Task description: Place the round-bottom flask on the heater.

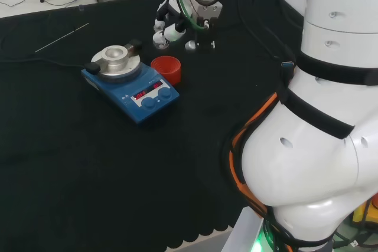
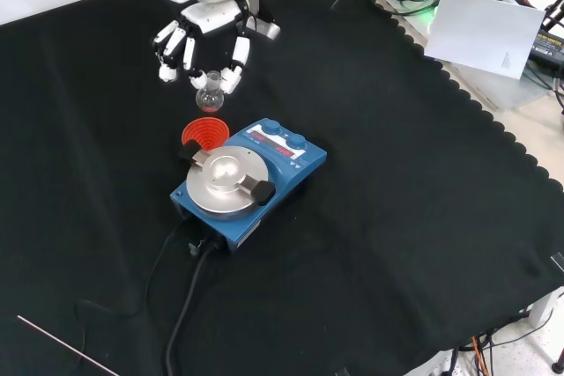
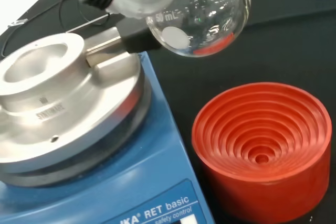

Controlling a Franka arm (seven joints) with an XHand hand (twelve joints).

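Note:
A clear round-bottom flask (image 2: 210, 95) hangs in the air just above and behind the red ribbed stand (image 2: 204, 133) in the front view. My hand (image 2: 204, 31) is shut on its neck, with the fingers curled down around it. The wrist view has the flask's bulb (image 3: 202, 11) close above the red stand (image 3: 262, 148), beside the heater's metal block (image 3: 58, 93). The blue heater (image 2: 286, 165) sits nearer the front edge, with its round metal top (image 2: 222, 184) bare. Seen from the head camera, the hand (image 1: 171, 28) hovers right of the heater (image 1: 133, 90) and behind the red stand (image 1: 167, 69).
A black power cable (image 2: 183, 305) runs from the heater toward the front of the cloth. A thin rod (image 1: 62, 36) lies on the cloth at the far left in the head view. The arm's white links (image 1: 319, 122) fill that view's right side.

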